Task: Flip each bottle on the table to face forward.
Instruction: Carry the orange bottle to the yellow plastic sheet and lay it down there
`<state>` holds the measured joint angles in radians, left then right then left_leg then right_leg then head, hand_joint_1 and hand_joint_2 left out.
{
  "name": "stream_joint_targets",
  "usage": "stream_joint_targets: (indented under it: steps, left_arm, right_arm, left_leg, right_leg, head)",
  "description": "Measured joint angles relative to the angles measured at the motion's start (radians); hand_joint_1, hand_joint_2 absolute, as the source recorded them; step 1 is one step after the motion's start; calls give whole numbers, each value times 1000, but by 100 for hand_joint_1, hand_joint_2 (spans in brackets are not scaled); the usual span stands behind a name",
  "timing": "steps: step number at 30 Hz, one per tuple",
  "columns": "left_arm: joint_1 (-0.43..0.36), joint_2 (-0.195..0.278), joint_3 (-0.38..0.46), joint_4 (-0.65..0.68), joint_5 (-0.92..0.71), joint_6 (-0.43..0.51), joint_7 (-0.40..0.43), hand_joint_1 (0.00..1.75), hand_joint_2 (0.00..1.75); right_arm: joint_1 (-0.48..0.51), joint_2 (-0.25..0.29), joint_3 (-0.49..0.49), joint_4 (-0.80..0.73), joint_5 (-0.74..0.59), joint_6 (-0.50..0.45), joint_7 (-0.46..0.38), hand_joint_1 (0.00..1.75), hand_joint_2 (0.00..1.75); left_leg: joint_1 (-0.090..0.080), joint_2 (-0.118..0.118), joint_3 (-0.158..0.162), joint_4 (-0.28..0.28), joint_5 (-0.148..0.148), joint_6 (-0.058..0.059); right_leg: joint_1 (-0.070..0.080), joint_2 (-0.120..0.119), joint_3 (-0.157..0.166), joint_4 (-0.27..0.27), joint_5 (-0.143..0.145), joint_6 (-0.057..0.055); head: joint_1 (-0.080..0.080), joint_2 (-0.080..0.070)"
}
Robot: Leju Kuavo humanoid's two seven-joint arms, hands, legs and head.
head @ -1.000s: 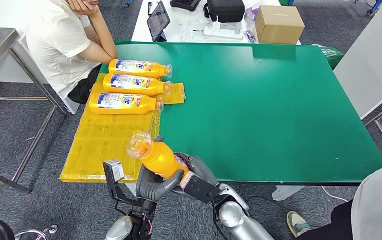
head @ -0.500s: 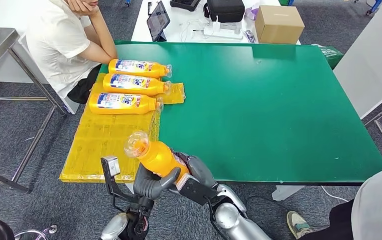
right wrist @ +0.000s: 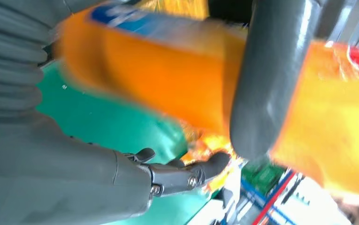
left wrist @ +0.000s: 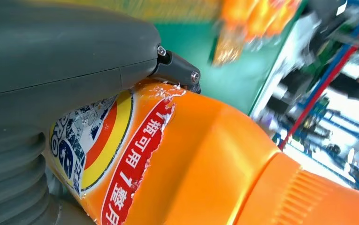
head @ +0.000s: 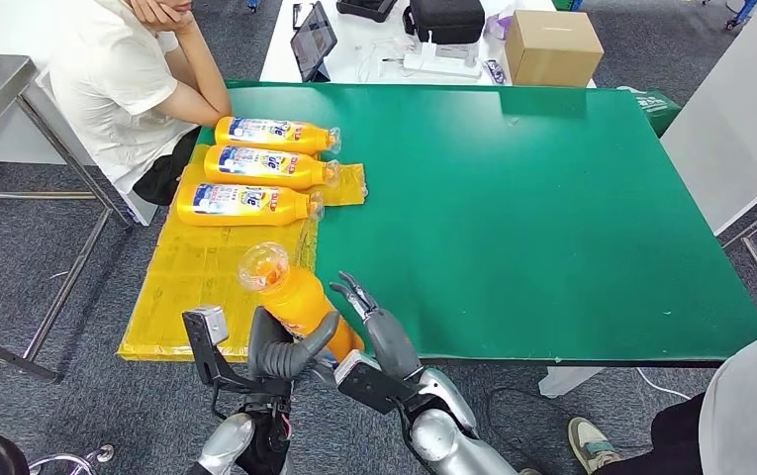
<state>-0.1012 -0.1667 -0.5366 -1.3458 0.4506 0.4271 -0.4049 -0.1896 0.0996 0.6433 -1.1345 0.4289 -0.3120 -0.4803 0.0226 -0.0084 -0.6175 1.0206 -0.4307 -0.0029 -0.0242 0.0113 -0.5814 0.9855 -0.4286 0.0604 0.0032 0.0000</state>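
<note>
Left hand (head: 280,351) clamps the orange bottle (head: 290,297) at the desk's (head: 552,218) near left edge; right hand (head: 374,322) beside it, fingers spread.

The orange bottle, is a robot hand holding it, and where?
Yes. The left robot hand grips the orange bottle around its lower body. The right robot hand is beside it with fingers spread, holding nothing.

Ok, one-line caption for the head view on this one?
Left robot hand grips an orange bottle at the table's near edge, right robot hand open beside it; three bottles lie on yellow sheet.
</note>
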Motion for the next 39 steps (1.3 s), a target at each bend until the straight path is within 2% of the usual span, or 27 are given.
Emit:
stream_joint_targets:
  steps: [6,11,15,18,21,25,29,31,34,39]
  left_arm:
    - [-9,14,10,47,-208,40,-17,175,175]
    - [11,25,68,29,-422,74,-5,175,175]
    - [14,28,105,3,-571,112,6,175,175]
    - [2,32,118,0,-824,184,51,175,175]
    - [-29,37,126,17,-1103,231,138,175,175]
    - [-86,41,131,92,-1277,187,231,175,175]
    - [-131,42,134,168,-1312,152,257,175,175]
    - [-168,42,134,227,-1340,91,286,175,175]
    - [-243,43,133,357,-1376,2,313,175,175]
    - [-403,31,158,594,-1343,-54,324,171,175]
  right_arm:
    - [15,-3,3,0,73,-81,1,0,0]
    - [58,-9,-7,-44,170,-187,-2,0,0]
    - [80,-11,-18,-88,203,-234,-10,0,0]
    - [92,-11,-32,-118,207,-247,-26,0,0]
    - [97,-8,-51,-140,185,-236,-44,0,0]
    - [99,-2,-75,-154,162,-202,-58,0,0]
    - [101,3,-91,-159,157,-187,-65,0,0]
    - [101,6,-97,-159,152,-174,-71,0,0]
    - [98,15,-105,-158,136,-146,-84,0,0]
    - [89,30,-113,-144,115,-122,-101,0,0]
  left_leg:
    - [0,0,0,0,0,0]
    - [0,0,-1,0,0,0]
    - [0,0,-1,0,0,0]
    - [0,0,-1,0,0,0]
    - [0,0,-1,0,0,0]
    - [0,0,-1,0,1,0]
    - [0,0,-1,0,1,0]
    - [0,0,-1,0,1,0]
    - [0,0,-1,0,1,0]
    - [0,-1,1,0,2,0]
  right_leg:
    - [0,0,0,0,0,0]
    - [0,0,-1,0,0,0]
    - [0,0,-1,0,0,0]
    - [0,0,-1,0,0,0]
    - [0,0,-1,0,0,0]
    - [0,0,-1,0,0,0]
    - [0,0,-1,0,1,0]
    - [0,0,-1,0,1,0]
    - [0,0,-1,0,1,0]
    - [0,0,2,0,1,0]
  head:
    - [0,0]
    - [0,0]
    - [0,0]
    - [0,0]
    - [0,0]
    - [0,0]
    - [0,0]
    - [0,0]
    - [0,0]
    - [0,0]
